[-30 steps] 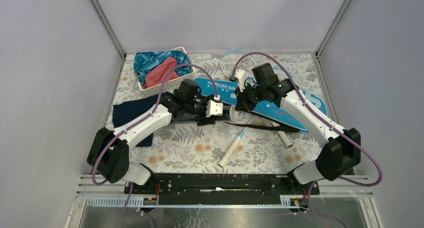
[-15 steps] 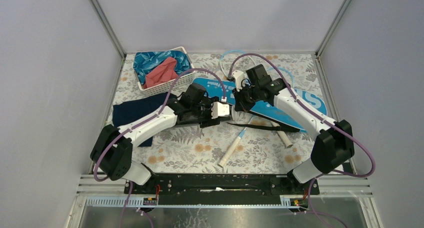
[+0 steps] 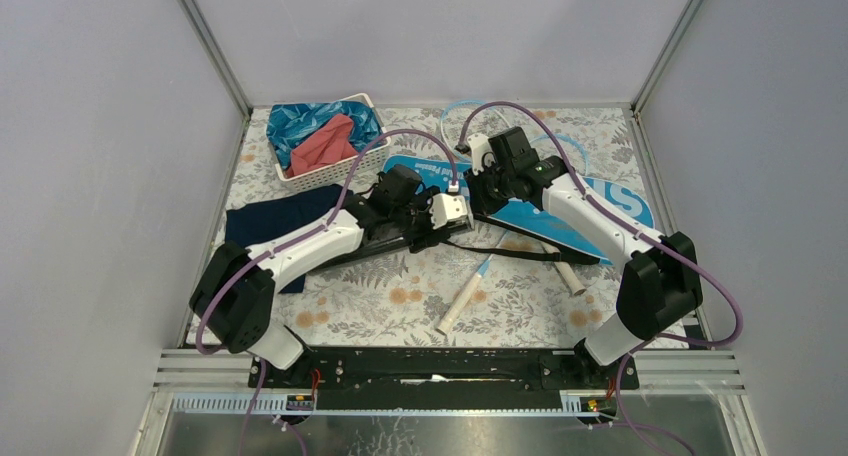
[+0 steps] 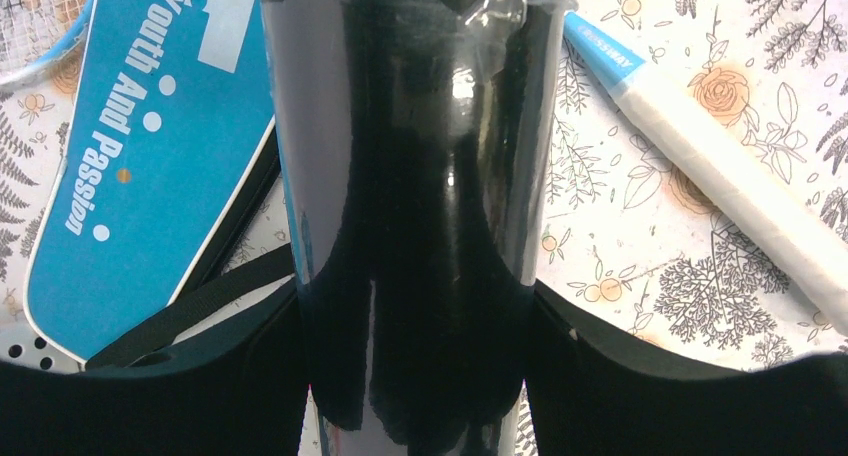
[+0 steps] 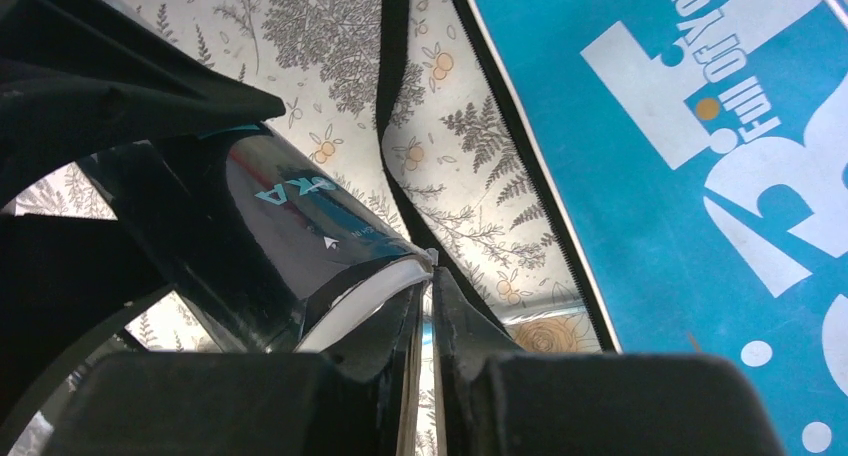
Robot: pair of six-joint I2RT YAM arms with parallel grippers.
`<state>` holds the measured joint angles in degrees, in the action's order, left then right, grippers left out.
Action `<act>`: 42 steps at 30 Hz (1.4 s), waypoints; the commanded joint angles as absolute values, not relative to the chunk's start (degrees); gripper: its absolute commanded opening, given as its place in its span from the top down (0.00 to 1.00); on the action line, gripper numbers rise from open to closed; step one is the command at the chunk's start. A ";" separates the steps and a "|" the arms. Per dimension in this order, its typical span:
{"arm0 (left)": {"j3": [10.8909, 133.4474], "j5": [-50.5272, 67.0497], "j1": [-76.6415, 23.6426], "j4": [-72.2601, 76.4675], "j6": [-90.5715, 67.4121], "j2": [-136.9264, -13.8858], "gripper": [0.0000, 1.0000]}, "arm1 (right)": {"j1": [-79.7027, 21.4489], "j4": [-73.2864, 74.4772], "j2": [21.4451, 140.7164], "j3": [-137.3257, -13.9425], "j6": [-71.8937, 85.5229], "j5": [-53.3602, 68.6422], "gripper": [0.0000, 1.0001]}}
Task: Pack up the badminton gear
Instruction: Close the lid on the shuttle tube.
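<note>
- Two end effectors meet near the middle of the floral surface [image 3: 400, 311], just in front of the blue racket-shaped bag [image 3: 545, 223].
- My left end effector [image 4: 417, 301] is clamped on the long black tube [image 4: 420, 156]. Its fingers press the glossy body from both sides, and the tube runs away from my wrist camera between them.
- Seen from above, the tube lies roughly in line with my left forearm, low over the surface, with its far end pointing at my right end effector [image 5: 432, 288].
- That right end effector sits at the tube's open end, fingers drawn almost together with only a thin slit between them. The tube's white-lined rim touches one fingertip. I cannot tell whether anything is pinched in the slit.
- The bag lies flat across the back right of the surface, lettering up, partly under my right arm. A black strap [image 3: 520, 253] trails from it along its near edge.
- One racket's white handle [image 3: 458, 308] lies on the near side of the tube, angled toward my bases, and a pale blue shaft leads up from it.
- A second handle [image 3: 567, 278] lies to the right, just in front of the bag.
- Back left stands a white basket [image 3: 335, 169] holding blue and red cloths. A navy cloth [image 3: 262, 226] lies beside my left arm.
</note>
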<state>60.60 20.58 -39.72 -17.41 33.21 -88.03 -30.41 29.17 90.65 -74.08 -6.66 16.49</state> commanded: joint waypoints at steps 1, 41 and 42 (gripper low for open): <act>65.89 21.12 -41.31 -6.88 27.43 -90.19 1.00 | -32.63 24.88 91.12 -75.04 -2.35 22.54 0.88; 68.31 26.01 -38.43 -7.87 17.21 -91.44 1.00 | -36.25 18.41 86.07 -65.52 -9.77 10.79 1.00; 68.54 26.21 -38.27 -7.92 16.96 -91.60 1.00 | -36.41 18.03 85.93 -65.08 -9.76 10.76 1.00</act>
<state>66.59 22.52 -38.76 -19.25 19.86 -92.38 -32.10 17.85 87.22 -67.42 -7.88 6.74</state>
